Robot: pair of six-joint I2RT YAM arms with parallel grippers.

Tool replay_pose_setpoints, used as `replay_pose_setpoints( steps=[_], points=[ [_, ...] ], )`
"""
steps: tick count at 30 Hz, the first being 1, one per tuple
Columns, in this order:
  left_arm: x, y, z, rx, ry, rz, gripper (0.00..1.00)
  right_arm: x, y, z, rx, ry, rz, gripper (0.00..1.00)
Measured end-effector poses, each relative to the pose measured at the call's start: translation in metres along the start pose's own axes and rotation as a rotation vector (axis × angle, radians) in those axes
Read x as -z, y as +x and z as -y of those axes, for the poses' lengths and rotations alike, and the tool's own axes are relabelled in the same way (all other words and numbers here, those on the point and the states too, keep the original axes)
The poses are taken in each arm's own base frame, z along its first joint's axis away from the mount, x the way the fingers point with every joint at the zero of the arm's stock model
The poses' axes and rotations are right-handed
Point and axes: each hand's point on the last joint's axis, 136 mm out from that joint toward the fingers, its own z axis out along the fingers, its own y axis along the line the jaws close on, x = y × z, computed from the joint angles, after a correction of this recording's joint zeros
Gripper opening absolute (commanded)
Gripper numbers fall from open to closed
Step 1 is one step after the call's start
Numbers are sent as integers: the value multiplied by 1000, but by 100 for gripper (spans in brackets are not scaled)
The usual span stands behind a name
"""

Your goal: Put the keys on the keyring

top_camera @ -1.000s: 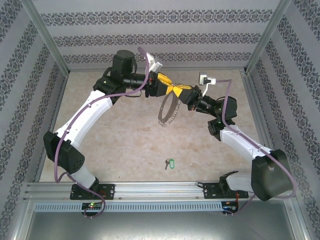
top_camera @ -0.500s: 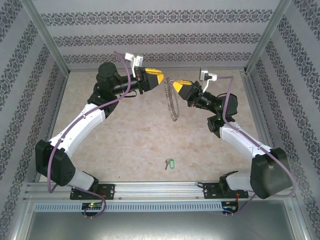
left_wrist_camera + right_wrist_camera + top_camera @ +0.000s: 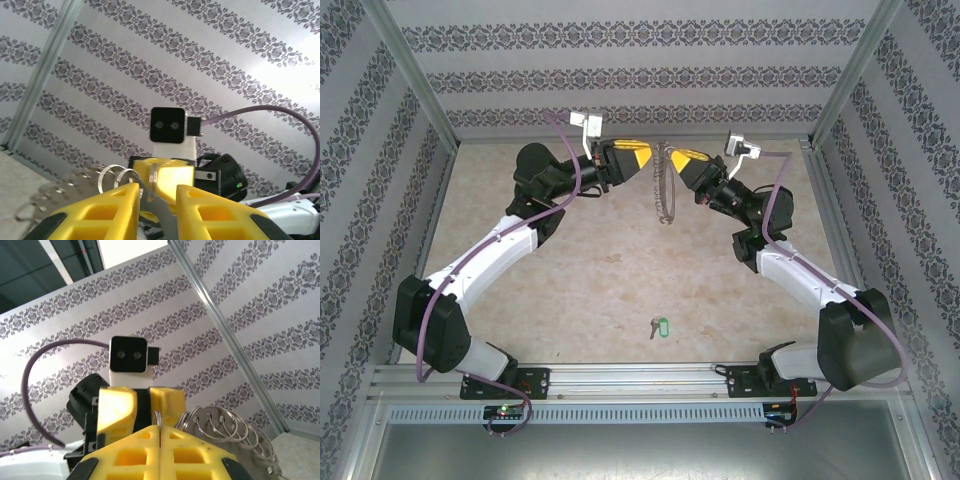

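The keyring [image 3: 665, 195] hangs in the air at the back of the table, edge-on from above, with small rings strung along it [image 3: 225, 427]. My right gripper [image 3: 678, 158] is shut on its top, the thin wire pinched between the fingertips [image 3: 160, 429]. My left gripper [image 3: 638, 158] faces it from the left, a short way off. Its jaws stand a little apart [image 3: 157, 192], and a flat metal piece of the keyring [image 3: 107, 177] shows in the gap. The keys [image 3: 658, 327], a small silvery key with a green tag, lie on the table near the front.
Patterned walls and metal posts [image 3: 840, 75] enclose the table on three sides. A rail [image 3: 640, 378] with both arm bases runs along the near edge. Both arms arch over the table's sides, leaving the middle floor [image 3: 610, 270] bare.
Both grippers have risen and moved toward the back wall. The left gripper has drawn away from the ring's top and its jaws have narrowed. The ring now hangs edge-on.
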Motion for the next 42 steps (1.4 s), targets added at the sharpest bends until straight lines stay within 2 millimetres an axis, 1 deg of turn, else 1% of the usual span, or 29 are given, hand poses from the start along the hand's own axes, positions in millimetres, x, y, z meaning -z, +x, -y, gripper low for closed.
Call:
replay_pose_setpoints(
  steps=[5, 8, 20, 23, 33, 42],
  points=[
    [-4, -1, 10, 5, 30, 13, 24, -1, -3, 8, -16, 13, 37, 0],
    [-7, 0, 11, 12, 43, 16, 24, -1, -2, 13, -25, 20, 42, 0],
    [-18, 22, -15, 81, 22, -14, 23, -2, -4, 12, -22, 14, 46, 0],
    [-19, 21, -15, 82, 23, -13, 24, -2, -4, 12, -23, 14, 46, 0],
    [-26, 16, -3, 67, 54, -7, 24, -2, -3, 11, -39, 13, 45, 0],
    [-30, 15, -7, 66, 54, -8, 24, -2, -3, 12, -41, 14, 46, 0]
  ],
)
